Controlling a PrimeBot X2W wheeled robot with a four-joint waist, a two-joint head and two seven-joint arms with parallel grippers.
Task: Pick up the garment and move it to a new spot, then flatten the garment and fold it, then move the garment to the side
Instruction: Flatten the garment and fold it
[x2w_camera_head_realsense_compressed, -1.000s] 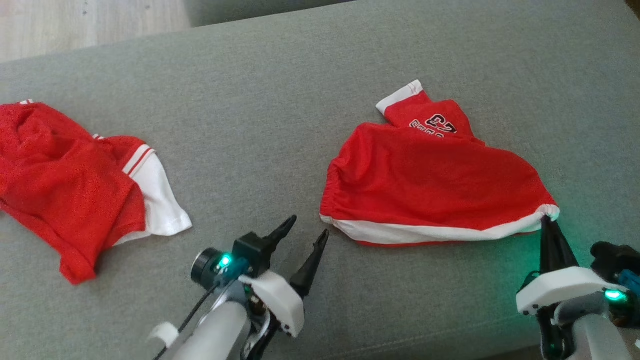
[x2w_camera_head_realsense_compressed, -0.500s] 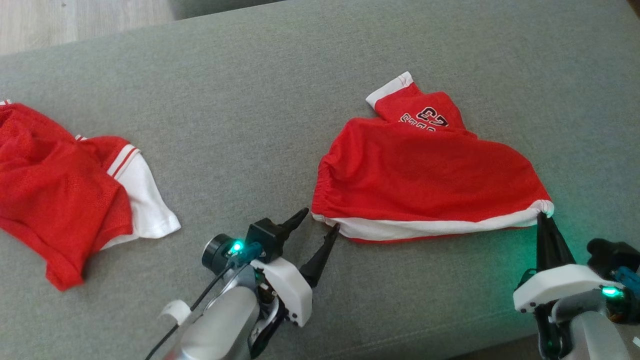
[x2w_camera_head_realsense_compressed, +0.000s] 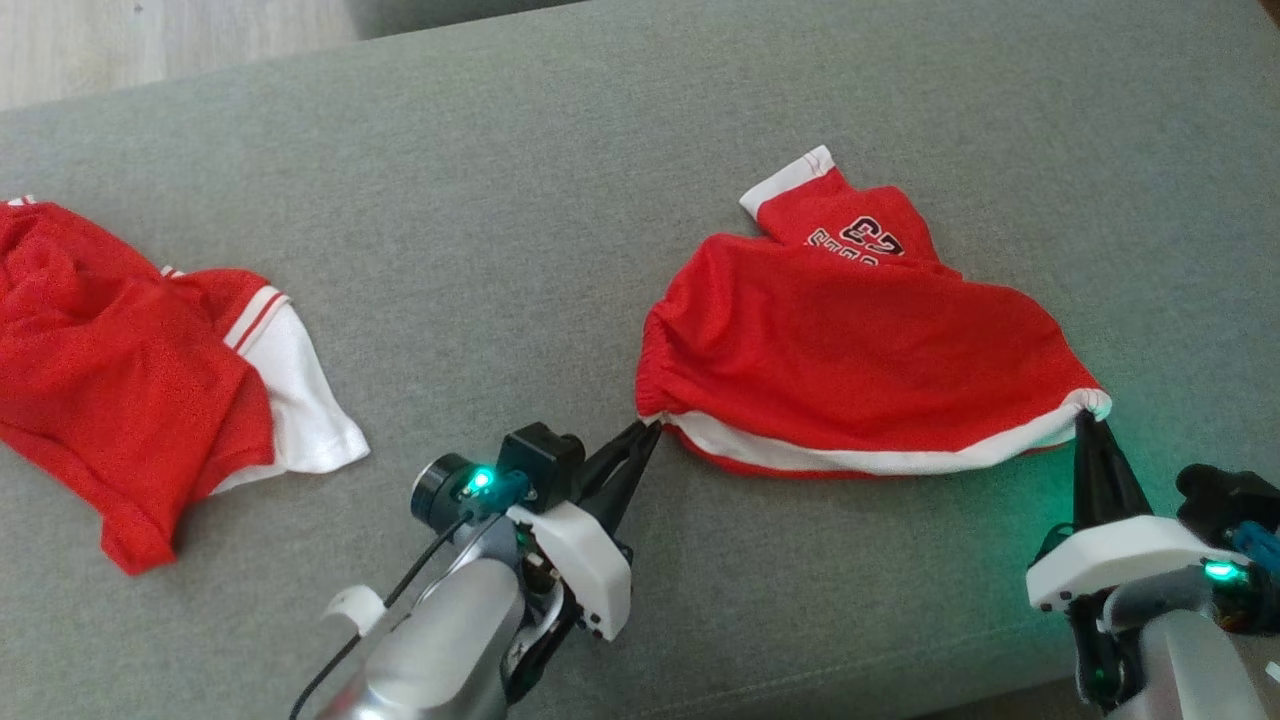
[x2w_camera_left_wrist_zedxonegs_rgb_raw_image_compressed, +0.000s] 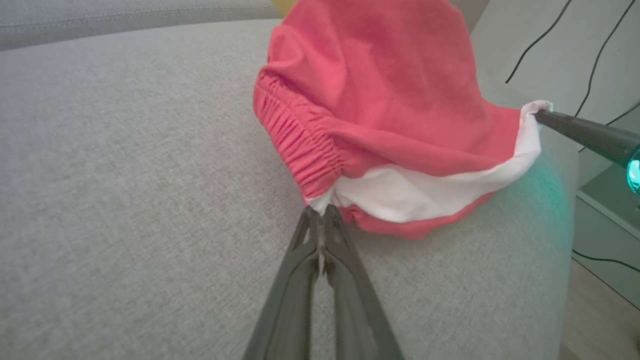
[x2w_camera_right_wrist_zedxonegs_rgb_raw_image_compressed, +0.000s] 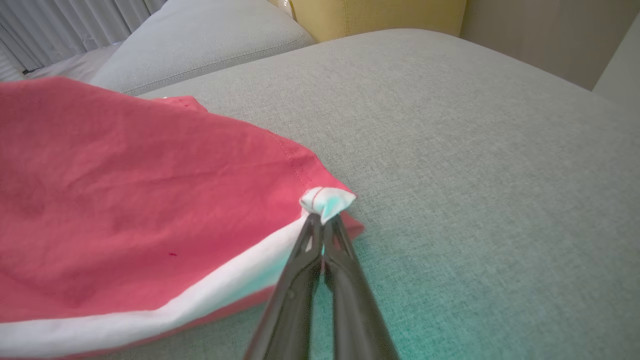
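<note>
step: I read this as the grab ahead of the lift. Both near corners are pinched, and most of the cloth is on the cushion.
left pincer: clenched on the gathered waistband corner, with a nub of white cloth right at its tips.
right pincer: clenched too, biting a little wad of the white trim at the opposite corner.
garment: red shorts strung between the two pincers, spreading away ahead of both sets of tips. The near edge sags a bit between them, and the printed leg pokes out on the far side.
under it: grey cushion. I can't tell if the near edge has cleared it.
next move: my guess is to raise both arms together and hold their spacing so the edge stays taut. If one arm leads, a thin pinch could slip out.
watch out: both grips are on the very rim of the cloth, so I'd go gently.
containers: no bin or basket in play, the shorts sit straight on the cushion.
other stuff: other red garment, crumpled well off to the outer side of the left pincer. I'm leaving it alone.
</note>
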